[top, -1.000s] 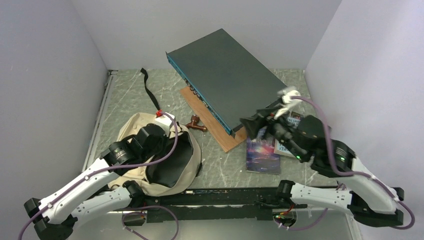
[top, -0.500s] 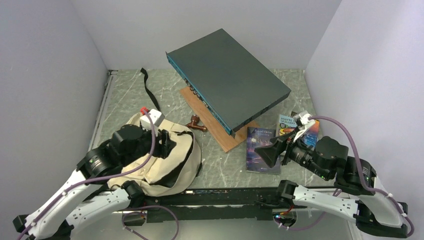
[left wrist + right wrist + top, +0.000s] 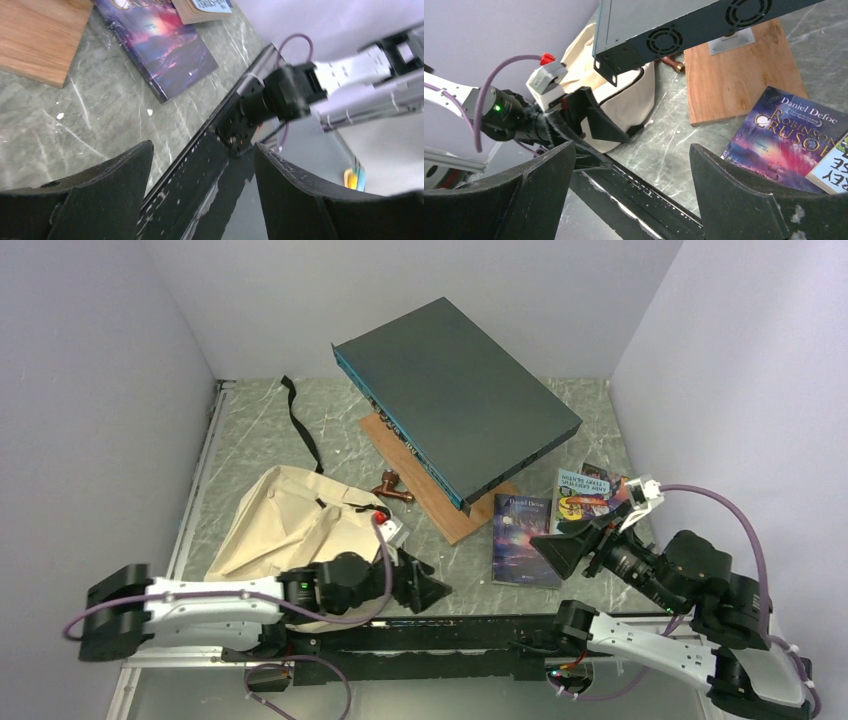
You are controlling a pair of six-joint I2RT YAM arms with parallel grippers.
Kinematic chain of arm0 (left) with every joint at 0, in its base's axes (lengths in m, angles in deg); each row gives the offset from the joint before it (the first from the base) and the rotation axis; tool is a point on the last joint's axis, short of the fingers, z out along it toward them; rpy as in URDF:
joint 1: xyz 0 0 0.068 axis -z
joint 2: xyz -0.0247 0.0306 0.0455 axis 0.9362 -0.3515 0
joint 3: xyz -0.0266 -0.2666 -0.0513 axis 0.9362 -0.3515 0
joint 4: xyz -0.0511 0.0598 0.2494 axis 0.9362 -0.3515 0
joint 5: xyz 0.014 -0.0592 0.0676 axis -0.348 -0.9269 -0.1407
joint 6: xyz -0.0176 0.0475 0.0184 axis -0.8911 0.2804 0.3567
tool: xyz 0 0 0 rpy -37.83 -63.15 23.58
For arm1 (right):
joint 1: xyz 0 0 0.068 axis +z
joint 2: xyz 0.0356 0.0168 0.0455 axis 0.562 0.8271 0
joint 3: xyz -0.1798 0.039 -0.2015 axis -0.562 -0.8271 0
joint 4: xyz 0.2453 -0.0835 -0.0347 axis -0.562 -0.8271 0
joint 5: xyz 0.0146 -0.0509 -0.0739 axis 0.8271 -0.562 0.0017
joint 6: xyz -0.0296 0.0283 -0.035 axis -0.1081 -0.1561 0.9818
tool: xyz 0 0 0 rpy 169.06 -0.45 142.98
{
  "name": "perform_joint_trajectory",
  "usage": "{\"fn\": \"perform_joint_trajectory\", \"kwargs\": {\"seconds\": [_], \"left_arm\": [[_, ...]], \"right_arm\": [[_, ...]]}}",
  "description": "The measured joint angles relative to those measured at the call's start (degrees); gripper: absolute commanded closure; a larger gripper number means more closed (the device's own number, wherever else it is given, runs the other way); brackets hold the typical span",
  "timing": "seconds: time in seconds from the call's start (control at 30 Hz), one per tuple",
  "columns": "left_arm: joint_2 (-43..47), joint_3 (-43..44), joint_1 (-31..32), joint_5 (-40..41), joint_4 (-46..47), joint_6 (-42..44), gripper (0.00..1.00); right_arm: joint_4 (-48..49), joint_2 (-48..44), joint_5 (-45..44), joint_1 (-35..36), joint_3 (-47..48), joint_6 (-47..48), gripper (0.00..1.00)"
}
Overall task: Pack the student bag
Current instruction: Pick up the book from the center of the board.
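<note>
**A:** From overhead, where's the student bag (image 3: pixel 285 520)?
**B:** At eight o'clock, slumped on the table (image 3: pixel 260 430). My left gripper (image 3: pixel 420 585), at its four o'clock, is spread wide and empty.
**A:** Left wrist?
**B:** My fingers are wide apart, with a book (image 3: pixel 165 45) at eleven o'clock.
**A:** Right wrist?
**B:** My right gripper (image 3: pixel 631 147) gapes, holding nothing. The bag is at twelve o'clock, below the grey box (image 3: pixel 674 20).

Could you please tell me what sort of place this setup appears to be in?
Probably a robotics lab test cell: plain pale walls box in a marbled table, the left arm and right arm are mounted at its near edge, and a student bag and paperback lie as props.
</note>
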Motion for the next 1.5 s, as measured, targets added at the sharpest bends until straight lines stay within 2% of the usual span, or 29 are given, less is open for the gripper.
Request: {"fn": "perform_joint_trajectory", "kwargs": {"seconds": [0.23,0.37,0.43,0.53,0.6,0.7,0.83,1.03,1.27,1.5], "left_arm": [[-22.0,2.1,1.8,12.4,17.9,-17.1,0.23],[-31.5,3.4,1.8,16.4,21.7,-24.5,0.31],[-36.5,5.5,1.8,17.3,24.7,-27.0,0.37],[-45.5,8.0,1.8,18.2,33.5,-29.7,0.41],[-52.3,10.0,1.8,18.2,38.8,-31.1,0.41],[-58.7,12.8,1.8,17.4,41.0,-32.5,0.38],[-58.9,15.7,1.8,17.4,39.2,-33.0,0.37],[-59.8,18.8,0.8,16.9,38.2,-33.0,0.41],[-63.7,20.8,-2.8,16.0,40.5,-31.9,0.35],[-66.5,24.0,-3.3,14.2,42.0,-32.0,0.37]], "right_arm": [[0.8,3.5,0.7,0.0,-0.3,0.0,0.14],[1.9,2.2,2.0,0.0,-1.3,-0.3,0.14],[2.0,1.2,2.3,0.0,-1.7,-0.6,0.14],[1.9,-0.6,2.3,0.0,-2.0,-1.3,0.14],[1.9,-1.7,2.4,0.0,-2.1,-1.7,0.14],[2.0,-3.4,2.7,0.0,-2.3,-2.5,0.14],[2.0,-5.3,3.3,0.0,-3.0,-3.2,0.14],[2.0,-6.1,3.6,0.0,-4.1,-3.7,0.14],[2.4,-6.1,3.7,0.0,-4.1,-3.7,0.14],[2.6,-5.7,3.7,0.0,-4.1,-3.7,0.14]]}}
